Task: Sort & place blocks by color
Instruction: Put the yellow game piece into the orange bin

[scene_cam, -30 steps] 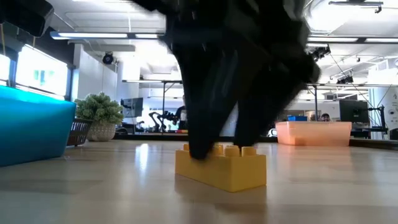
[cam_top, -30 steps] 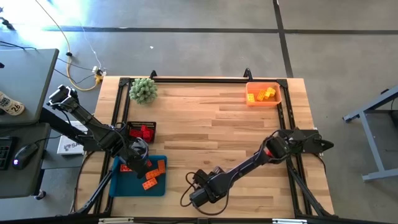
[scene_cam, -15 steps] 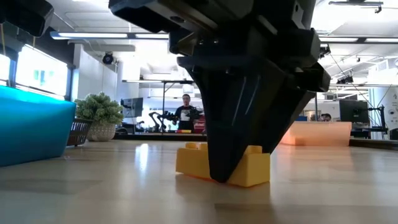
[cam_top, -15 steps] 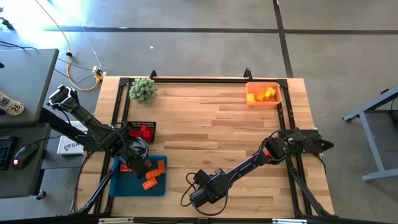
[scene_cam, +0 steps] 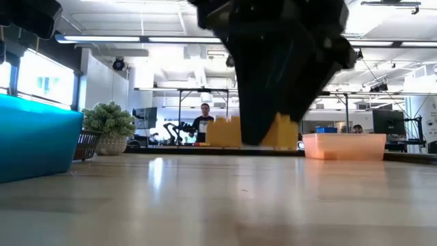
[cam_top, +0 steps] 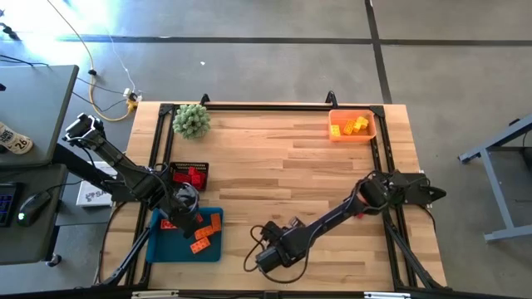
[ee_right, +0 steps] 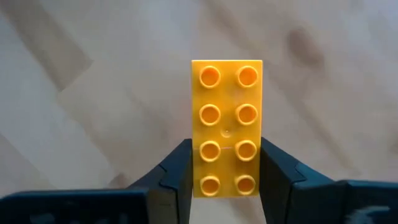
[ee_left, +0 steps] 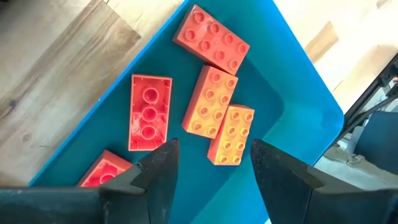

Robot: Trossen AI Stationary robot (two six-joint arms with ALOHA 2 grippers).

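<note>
Quick status on the color sort, going left to right across your desk (cam_top: 274,166).

Far left, your left gripper (ee_left: 210,163) hangs over the blue tray (cam_top: 158,247) with its jaws apart and nothing between them. In that tray you've got a handful of red and orange-red blocks (ee_left: 211,101); the left wrist view shows five, one only partly in frame. Just behind the tray sits a small dark basket (cam_top: 190,175) with something red in it, can't tell what exactly. The green plant ball (cam_top: 191,121) at the back left corner isn't part of the sort.

Middle front, your right gripper (ee_right: 224,163) is clamped on a yellow block (ee_right: 226,124), pinching the near end so most of the brick sticks out past the fingertips. The low view shows the block up off the desk, so I'd say you're mid-carry.

Far right at the back, the orange bin (cam_top: 352,127) already holds a few yellow blocks (cam_top: 357,125). That looks like where this one belongs, and it's well apart from the gripper, clear across the desk.

I can spot a loose red block lying on the wood in the high view, partly hidden under your right arm, so this yellow one isn't the last. Drop it in the bin and you've still got the red one to sort.
</note>
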